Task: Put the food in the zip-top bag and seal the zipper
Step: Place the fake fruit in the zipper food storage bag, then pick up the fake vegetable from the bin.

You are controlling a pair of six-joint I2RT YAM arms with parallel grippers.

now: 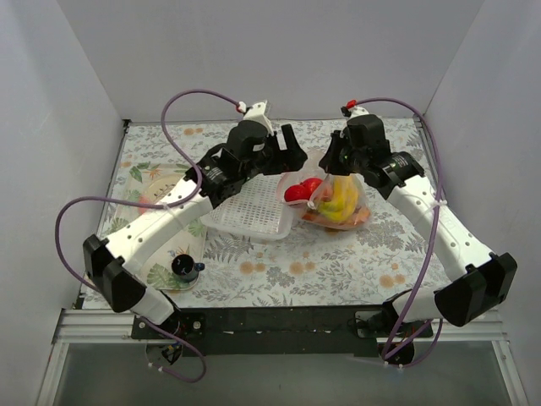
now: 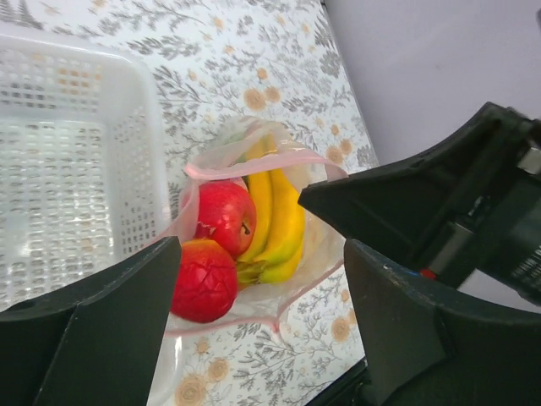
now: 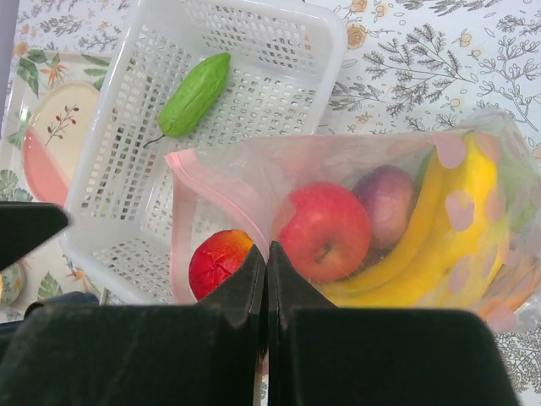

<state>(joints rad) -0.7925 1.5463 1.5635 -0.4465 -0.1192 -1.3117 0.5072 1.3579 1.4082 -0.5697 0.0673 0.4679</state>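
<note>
The right gripper (image 3: 266, 275) is clenched on the film of the zip-top bag (image 3: 439, 161) beside its mouth, seemingly to hold the pink zipper (image 3: 179, 220) agape toward the white slotted basket (image 3: 279, 34). Inside lie the red apple (image 3: 325, 230), purple onion (image 3: 387, 196) and banana bunch (image 3: 456, 228), with the red-and-yellow peach just at the mouth. The left gripper (image 2: 260, 254) hangs released and empty over that opening, probably free to fetch the green cucumber (image 3: 196, 93) lying in the basket.

I see the zip-top bag (image 1: 321, 200), holding food (image 1: 343, 205), beside the white basket (image 1: 249, 213). My right claw (image 1: 336, 169) grips its top.
</note>
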